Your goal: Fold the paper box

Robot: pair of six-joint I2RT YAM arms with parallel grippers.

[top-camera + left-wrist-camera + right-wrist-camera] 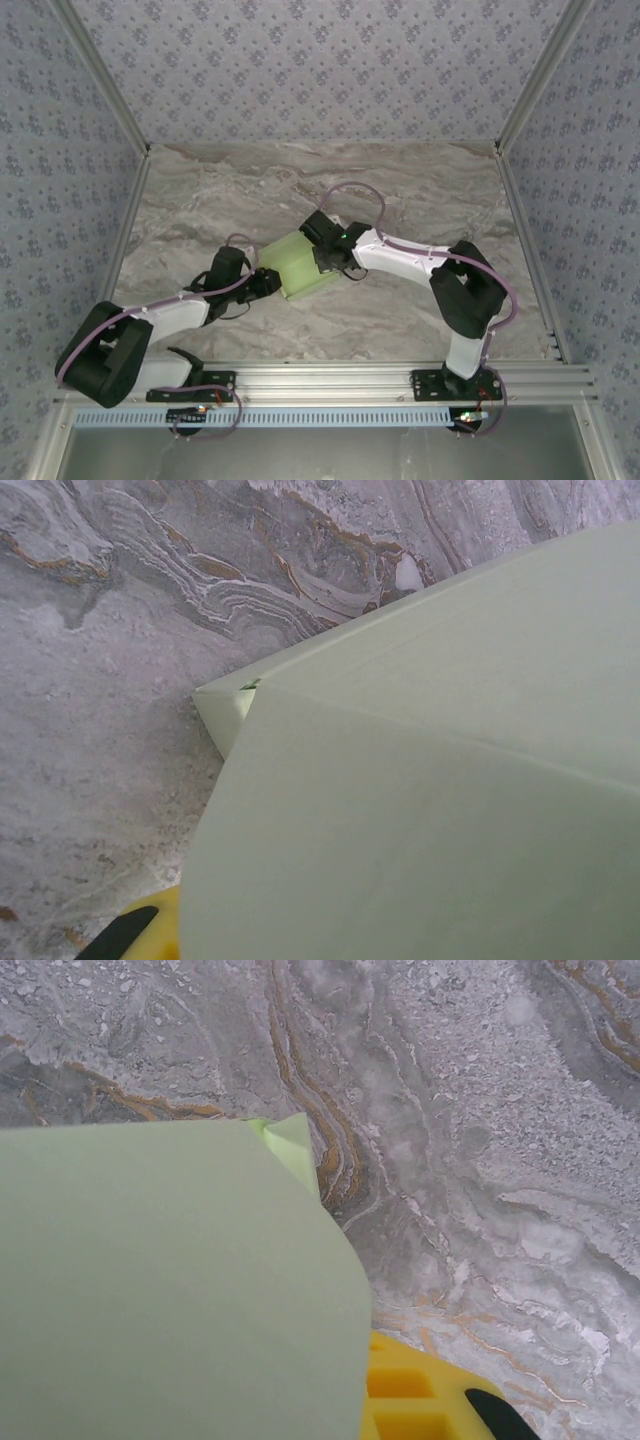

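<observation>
The paper box (297,266) is a pale lime-green, partly folded shape in the middle of the marble table (420,190), between both arms. My left gripper (272,283) meets its left edge, and the card (430,790) runs in over the jaws, leaving one yellow finger (158,932) showing at the bottom left. A folded corner flap (222,712) sticks out toward the table. My right gripper (323,257) sits at the box's upper right side. There a rounded green panel (170,1280) covers one jaw beside the yellow finger (415,1400). Both grippers look shut on the card.
Patterned walls (60,150) close in the table on the left, back and right. An aluminium rail (330,380) with the arm bases runs along the near edge. Bare marble lies behind the box and to either side.
</observation>
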